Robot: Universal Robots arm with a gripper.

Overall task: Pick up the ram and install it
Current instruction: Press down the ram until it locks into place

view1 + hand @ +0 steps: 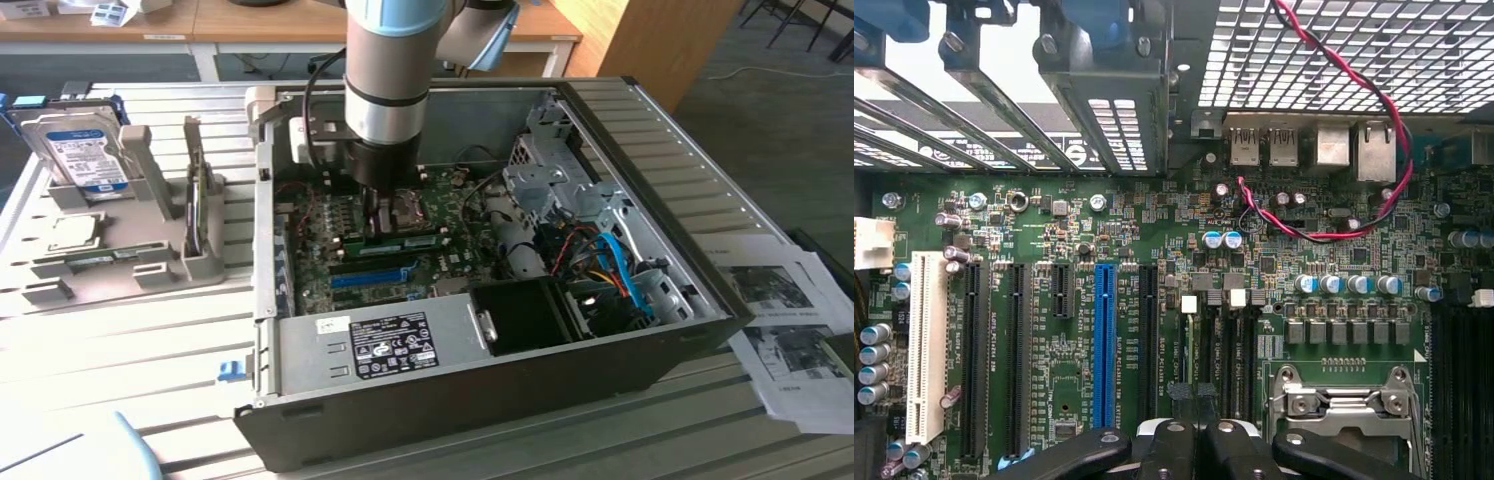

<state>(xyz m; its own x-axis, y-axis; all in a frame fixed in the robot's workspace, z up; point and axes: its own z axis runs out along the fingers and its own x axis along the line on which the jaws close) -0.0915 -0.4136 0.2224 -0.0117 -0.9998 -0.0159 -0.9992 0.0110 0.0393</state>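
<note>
Exterior view: the robot arm point(387, 70) reaches down into an open desktop computer case point(641, 330), its gripper point(383, 205) low over the motherboard point(400, 255). Just at the gripper's 5 o'clock, a long green stick with dark chips lies across the board; this appears to be the ram point(404, 241), resting along the memory slot area, above the long blue motherboard slot point(367, 277) at the board's 6 o'clock. Whether it is fully seated and latched cannot be told.

Wrist view: the gripper point(1194, 440) stands at the frame's 6 o'clock with its dark fingers point(1172, 450) drawn together; the green edge of the ram is seen between them, so it holds the ram. Ahead of it run the black empty memory slots point(1224, 345), the blue slot point(1103, 345), a white slot point(924, 345) and the metal processor socket frame point(1344, 405). A red-and-black twisted wire point(1374, 110) loops past the rear ports.

Progress, as a judgement: the ram is already off the grey holder point(120, 255) on the table point(134, 380) and inside the case, so pickup looks done; final seating is unconfirmed.

Writing: a white-labelled hard drive point(78, 150) stands in the holder at the scene's 9 o'clock, and the power supply point(387, 340) carries a black label point(391, 343); neither text is legible. Printed sheets point(787, 320) lie at 3 o'clock.
</note>
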